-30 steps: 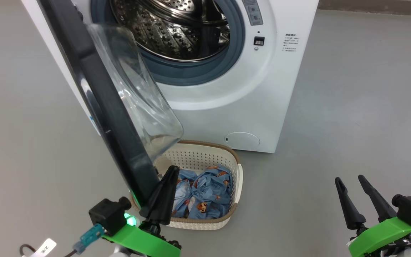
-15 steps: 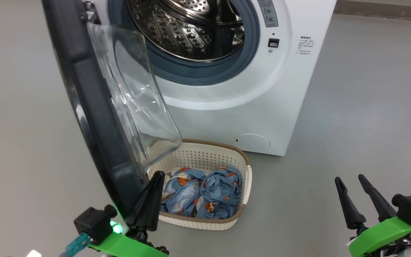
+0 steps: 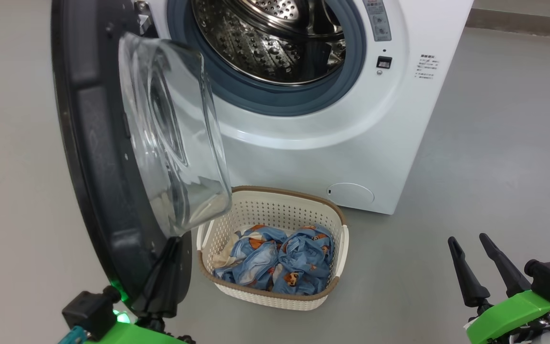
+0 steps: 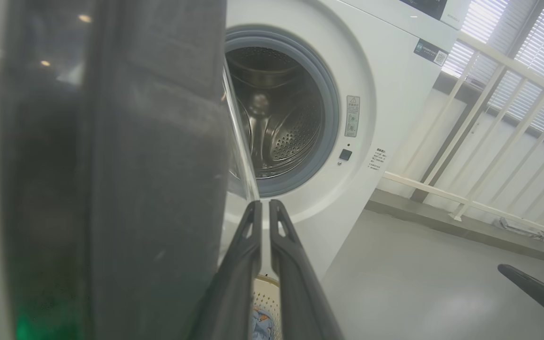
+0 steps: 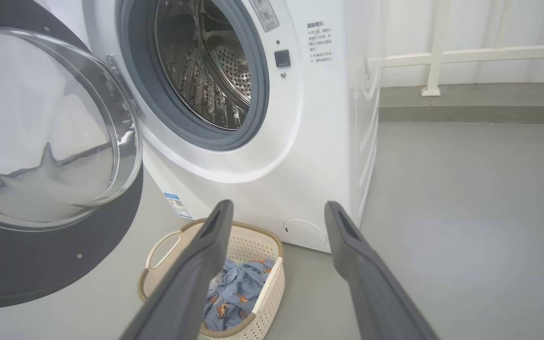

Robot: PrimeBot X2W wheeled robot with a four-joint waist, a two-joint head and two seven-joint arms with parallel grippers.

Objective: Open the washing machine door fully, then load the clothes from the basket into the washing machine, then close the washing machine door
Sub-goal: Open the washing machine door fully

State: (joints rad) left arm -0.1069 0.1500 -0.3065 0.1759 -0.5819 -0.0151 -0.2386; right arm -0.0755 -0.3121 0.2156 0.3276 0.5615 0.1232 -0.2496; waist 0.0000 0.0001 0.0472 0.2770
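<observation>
Left end effector [image 3: 174,240], at 7 o'clock in the head view, has its fingers pressed together with nothing between them. The tips lie against the lower inner rim of the washing machine door [image 3: 89,143]; contact looks likely but cannot be confirmed. That door stands wide open at 9 to 10 o'clock, leaving the mouth of the washing machine [image 3: 351,143] at 12 o'clock unobstructed. The basket [image 3: 275,192] sits on the floor at centre, just before the machine's base, with the clothes [image 3: 284,260] bundled inside, long axis running 9 to 3 o'clock. Right end effector [image 3: 468,237], at 4 o'clock, is fully spread and empty. Assessment: the clothes lie at 3 o'clock from the left end effector and 9 o'clock from the right. The left is nearer but occupied at the door, so the right appears freer to grasp.
</observation>
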